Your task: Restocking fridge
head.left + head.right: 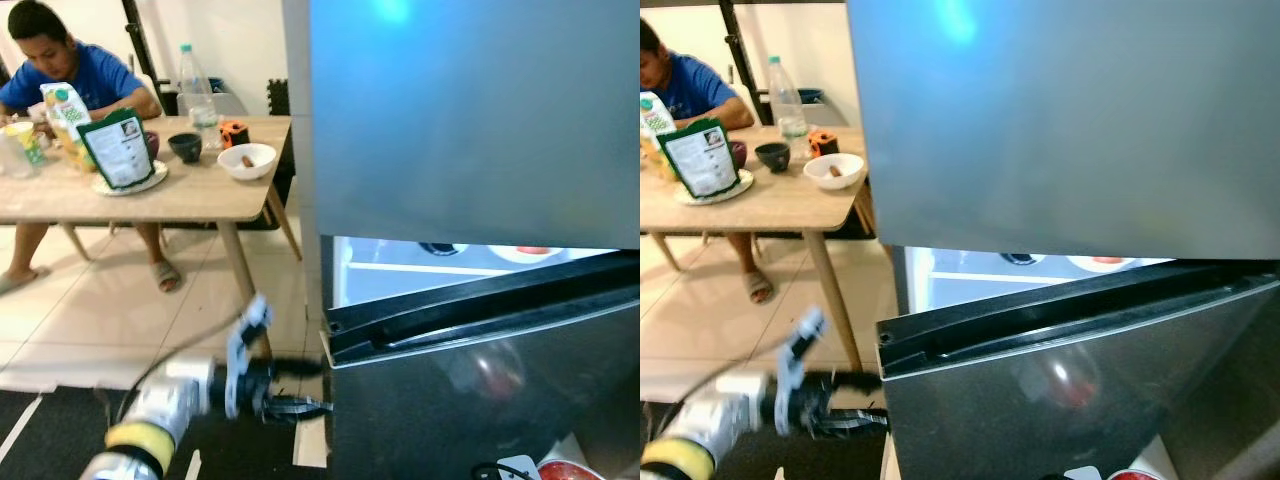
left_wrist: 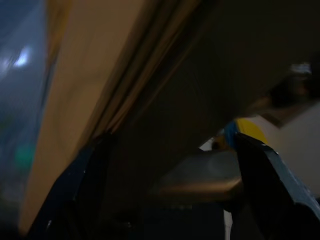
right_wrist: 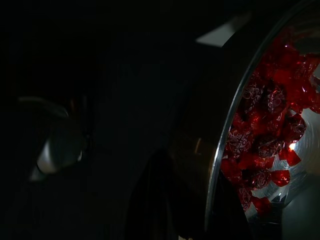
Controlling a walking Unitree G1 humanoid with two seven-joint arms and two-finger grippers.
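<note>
While the lower fridge door (image 1: 480,340) stands partly swung out, the left end effector (image 1: 285,395) sits low at its free edge, black fingers (image 1: 300,408) spread apart and reaching toward the door's corner, most likely placed there to pull or hold the door wide enough for loading. In the left wrist view the same two fingers frame a dark slanted panel, probably the door edge, with nothing between them.

The right end effector is too dark in its wrist view to judge; I cannot tell whether it is spread or pressed together. Close before that camera is a metal bowl (image 3: 220,150) filled with red wrapped candies (image 3: 265,135); a red-filled rim also peeks in at the lower right of the head view, beside the door, so this looks like the item waiting to go in.

Behind the door gap, the lit fridge shelf (image 1: 420,270) shows a few dishes. Above it the upper door (image 1: 470,110) is closed.

Farther off, a person (image 1: 60,70) sits at a wooden desk (image 1: 190,195) carrying a white bowl (image 1: 247,160), a water bottle (image 1: 197,90) and food packets.
</note>
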